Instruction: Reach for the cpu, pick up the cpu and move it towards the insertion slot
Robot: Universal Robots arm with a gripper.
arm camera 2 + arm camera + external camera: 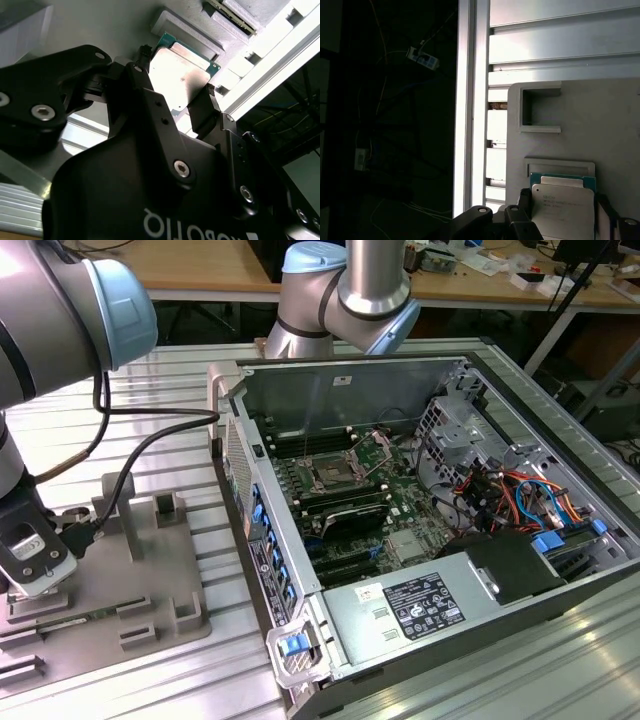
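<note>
My gripper (176, 75) straddles the cpu (181, 69), which lies flat on the grey fixture (600, 125) near the bench's edge; I cannot tell whether I grip it. The faint print on its plate is unreadable. The insertion slot (330, 475) sits well apart, inside the computer case (340, 380).

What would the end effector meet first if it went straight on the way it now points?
The chip, which lies right ahead of the end effector on the grey holder plate. Depth is hard to judge, but nothing seems to stand between them.
</note>
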